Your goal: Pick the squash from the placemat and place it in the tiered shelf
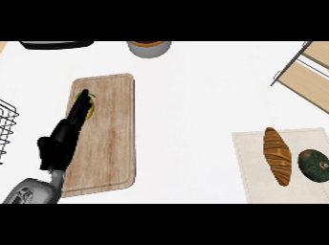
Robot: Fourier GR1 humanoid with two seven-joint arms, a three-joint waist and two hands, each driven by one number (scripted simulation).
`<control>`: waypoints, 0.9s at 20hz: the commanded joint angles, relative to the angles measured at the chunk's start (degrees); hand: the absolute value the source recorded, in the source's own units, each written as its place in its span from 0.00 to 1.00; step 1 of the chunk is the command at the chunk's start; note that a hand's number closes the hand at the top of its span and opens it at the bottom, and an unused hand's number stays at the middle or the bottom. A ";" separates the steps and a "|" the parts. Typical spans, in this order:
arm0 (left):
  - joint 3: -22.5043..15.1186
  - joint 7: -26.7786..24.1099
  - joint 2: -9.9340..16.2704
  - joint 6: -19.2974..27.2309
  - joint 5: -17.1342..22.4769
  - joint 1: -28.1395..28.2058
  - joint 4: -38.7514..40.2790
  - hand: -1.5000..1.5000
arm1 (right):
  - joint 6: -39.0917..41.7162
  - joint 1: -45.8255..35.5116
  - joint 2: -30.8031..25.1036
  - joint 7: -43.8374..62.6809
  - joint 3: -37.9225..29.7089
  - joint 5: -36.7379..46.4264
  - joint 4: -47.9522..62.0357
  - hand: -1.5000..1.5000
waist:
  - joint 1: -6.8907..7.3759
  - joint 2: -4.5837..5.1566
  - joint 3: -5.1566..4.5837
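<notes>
Fingers (79,107) of our left hand (58,143) lie straight over a small yellow-green item (90,106) on the wooden cutting board (114,134) (gripping nothing we can confirm). Dark green round squash (316,165) sits untouched on the beige placemat (252,143); we risk grabbing the brown croissant (277,155) just beside it.

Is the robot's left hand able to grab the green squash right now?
Probably not yet. The left hand lies stretched over the wooden board at the view's left, while the squash sits on the placemat at the far right beside the croissant. Bare counter lies between, so nothing blocks it.
</notes>
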 commanded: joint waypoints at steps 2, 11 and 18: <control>0.40 -0.70 -0.91 -2.63 -0.19 -1.33 1.74 0.50 | 15.15 7.64 -1.81 -5.44 -3.79 -5.35 0.56 0.00 | 2.19 -0.12 -0.21; 0.18 -0.34 -2.30 -3.36 -2.28 -1.63 2.74 0.50 | 11.36 13.12 -11.42 14.92 3.93 6.74 -14.19 0.00 | 3.30 0.02 -0.34; 0.03 0.09 -2.97 -3.72 -2.53 -2.14 1.94 0.50 | 16.60 22.70 -23.26 33.76 5.74 11.47 -30.14 0.00 | 3.07 0.02 -0.52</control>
